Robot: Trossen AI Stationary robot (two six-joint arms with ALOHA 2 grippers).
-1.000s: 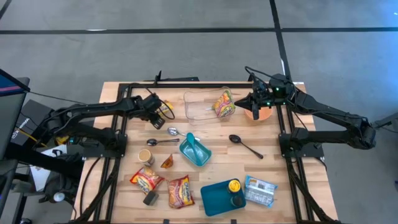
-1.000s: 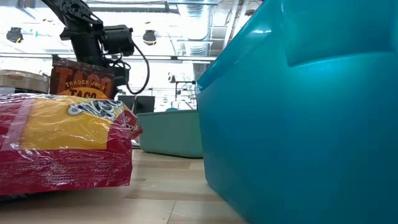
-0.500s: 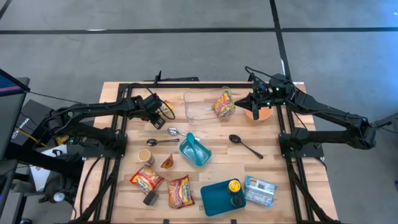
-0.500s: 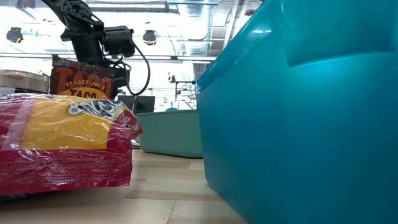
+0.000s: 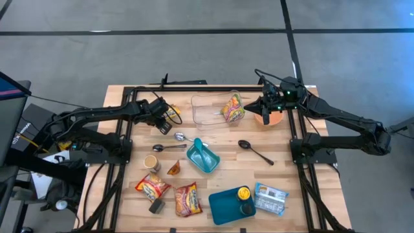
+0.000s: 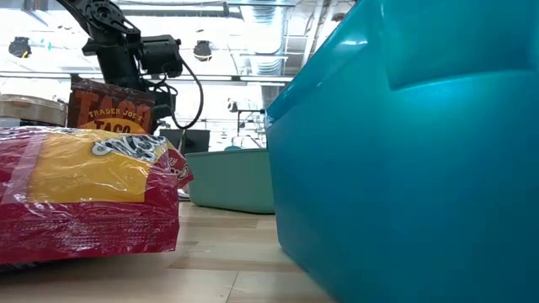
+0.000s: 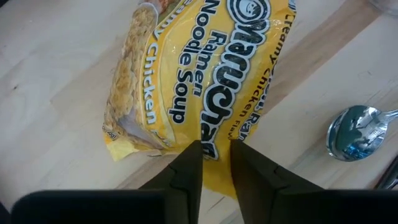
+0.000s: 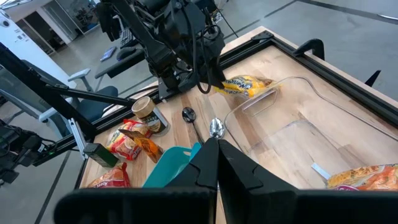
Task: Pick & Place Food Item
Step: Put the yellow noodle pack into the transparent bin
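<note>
**Left gripper closing at ramen packet**

Left gripper (image 7: 215, 163) sits at the upper left of the table in the high view, its two dark fingers closing at the edge of a yellow ramen packet (image 7: 186, 74). The packet is glossy crinkled film, flat and rectangular, lying on the pale wooden table (image 5: 291, 200) just left of the clear plastic container (image 5: 210, 110).

Right gripper (image 8: 211, 163) hangs at the upper right of the high view, beside an orange bowl (image 5: 273, 118); its fingers are pressed together with nothing between them.

Item count and form:
- Clear container: one, rounded rectangle, holding one noodle packet (image 5: 233, 107).
- Metal spoons (image 5: 180, 136): two, polished.
- Black spoon (image 5: 253, 151): one, matte.
- Red-yellow snack bags (image 5: 187, 198): two, shiny film.
- Teal trays (image 5: 226, 206): two, smooth plastic.
</note>
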